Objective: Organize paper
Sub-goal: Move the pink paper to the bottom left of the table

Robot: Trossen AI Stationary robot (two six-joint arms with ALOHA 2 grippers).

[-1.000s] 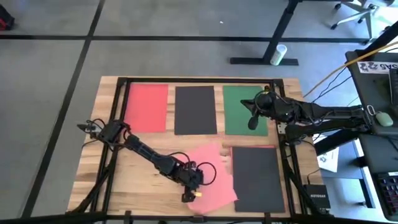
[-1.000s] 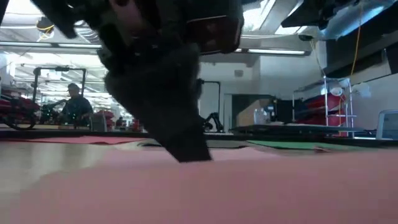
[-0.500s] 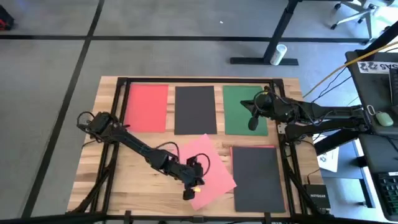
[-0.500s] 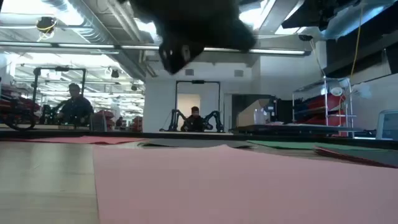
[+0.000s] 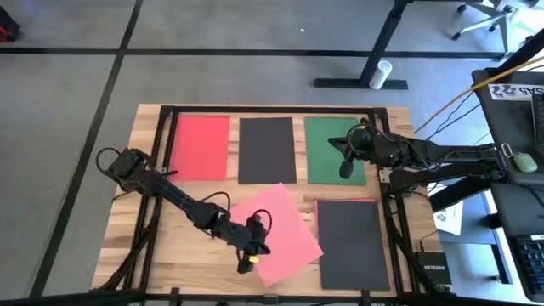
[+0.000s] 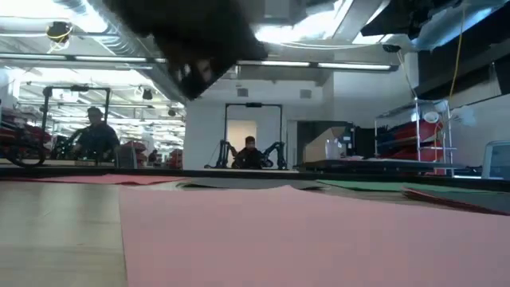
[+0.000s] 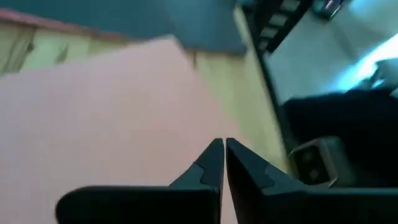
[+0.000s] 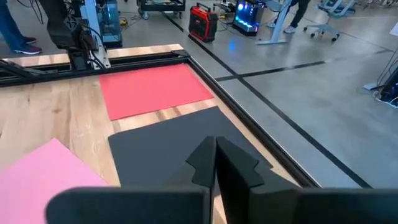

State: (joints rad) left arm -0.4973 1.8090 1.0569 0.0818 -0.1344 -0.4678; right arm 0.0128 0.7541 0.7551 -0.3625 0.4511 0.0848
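Several paper sheets lie flat on the wooden table. Along the far side are a red sheet point(image 5: 201, 146), a black sheet point(image 5: 267, 150) and a green sheet point(image 5: 327, 136). At the near right a second black sheet point(image 5: 351, 242) lies on a red one whose far edge point(image 5: 344, 201) shows. A pink sheet point(image 5: 280, 231) lies askew in the near middle. My left gripper point(image 5: 245, 263) is shut and hangs above the pink sheet's near-left edge point(image 7: 124, 112), raised clear of it in the low view point(image 6: 199, 40). My right gripper point(image 5: 344, 168) is shut point(image 8: 216, 144) over the green sheet.
A black metal frame point(image 5: 161, 170) runs around the table's edges. Bare wood point(image 5: 170, 246) lies at the near left, beside the pink sheet. A desk with gear point(image 5: 518, 170) stands to the right of the table. People point(image 6: 96, 135) sit in the room beyond.
My left gripper, which stood on the pink sheet, has risen off it and drawn back toward the table's left edge, staying shut. Under it the pink sheet turned about and slid a little toward the left; it now lies more askew.
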